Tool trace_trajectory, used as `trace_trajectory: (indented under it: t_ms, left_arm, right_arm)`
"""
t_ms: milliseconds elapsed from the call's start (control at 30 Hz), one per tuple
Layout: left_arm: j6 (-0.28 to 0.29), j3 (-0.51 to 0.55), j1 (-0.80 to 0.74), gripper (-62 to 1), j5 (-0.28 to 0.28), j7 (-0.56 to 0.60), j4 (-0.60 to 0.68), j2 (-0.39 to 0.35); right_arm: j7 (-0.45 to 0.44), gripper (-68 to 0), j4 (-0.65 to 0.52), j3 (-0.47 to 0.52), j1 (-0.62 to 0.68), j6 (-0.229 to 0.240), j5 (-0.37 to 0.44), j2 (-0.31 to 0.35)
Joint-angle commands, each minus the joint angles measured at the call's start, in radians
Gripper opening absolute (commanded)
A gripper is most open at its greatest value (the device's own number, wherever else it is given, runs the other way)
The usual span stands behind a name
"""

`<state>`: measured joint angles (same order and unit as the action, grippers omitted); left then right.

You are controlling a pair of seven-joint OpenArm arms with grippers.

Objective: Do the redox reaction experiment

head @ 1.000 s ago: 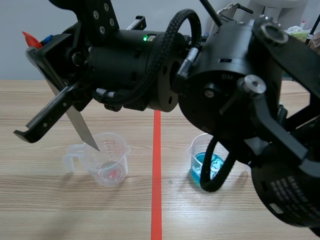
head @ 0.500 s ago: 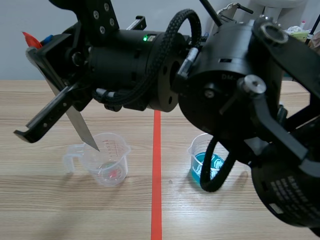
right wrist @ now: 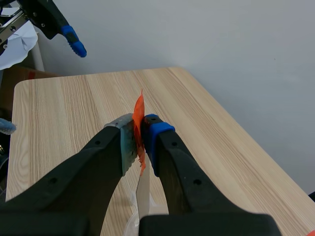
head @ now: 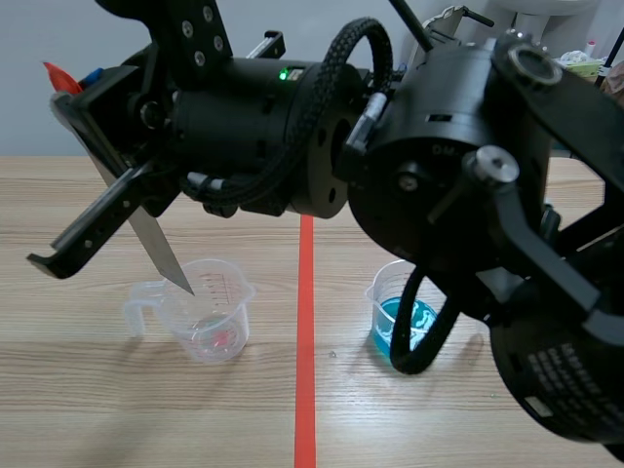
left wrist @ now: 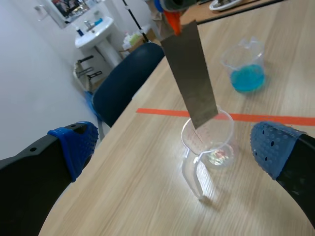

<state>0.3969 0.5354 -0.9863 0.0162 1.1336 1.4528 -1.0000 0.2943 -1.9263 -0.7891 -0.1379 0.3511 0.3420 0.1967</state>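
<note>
My right gripper [right wrist: 138, 130] is shut on the orange-tagged top of a grey metal strip [right wrist: 142, 189]. In the scene view, that gripper [head: 73, 83] is high at the left and the strip [head: 156, 244] slants down. The strip's lower end is at the mouth of a clear handled beaker [head: 210, 312] with reddish bits at its bottom. My left gripper [left wrist: 172, 147] is open, with the clear beaker [left wrist: 209, 142] and the strip [left wrist: 189, 73] ahead between its blue pads. A second beaker with blue liquid [head: 400, 317] stands right of the red tape line and farther off [left wrist: 246, 69] in the left wrist view.
The wooden table [head: 78, 409] carries a red tape line [head: 305, 390] down its middle. The black arms fill the upper and right part of the scene view. A dark blue chair [left wrist: 123, 83] and a white sink [left wrist: 96, 32] stand beyond the table edge.
</note>
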Motion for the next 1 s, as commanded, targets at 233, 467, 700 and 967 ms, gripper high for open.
trace_trajectory:
  t_ms: [233, 467, 700, 967]
  left_arm:
    - [0.002, -0.002, 0.003, 1.4, -0.047, 0.017, 0.002, 0.005]
    - [0.002, -0.002, 0.003, 1.4, -0.047, 0.017, 0.002, 0.005]
    - [0.002, -0.002, 0.003, 1.4, -0.047, 0.017, 0.002, 0.005]
    - [0.002, -0.002, 0.003, 1.4, -0.047, 0.017, 0.002, 0.005]
  right_arm:
    - [-0.016, -66.6, -0.007, 0.005, -0.015, -0.007, 0.010, -0.001]
    - [-0.016, -66.6, -0.007, 0.005, -0.015, -0.007, 0.010, -0.001]
    - [-0.015, -66.6, -0.007, 0.005, -0.014, -0.007, 0.010, 0.000]
    - [-0.017, -66.6, -0.027, 0.065, -0.009, 0.040, 0.011, 0.031]
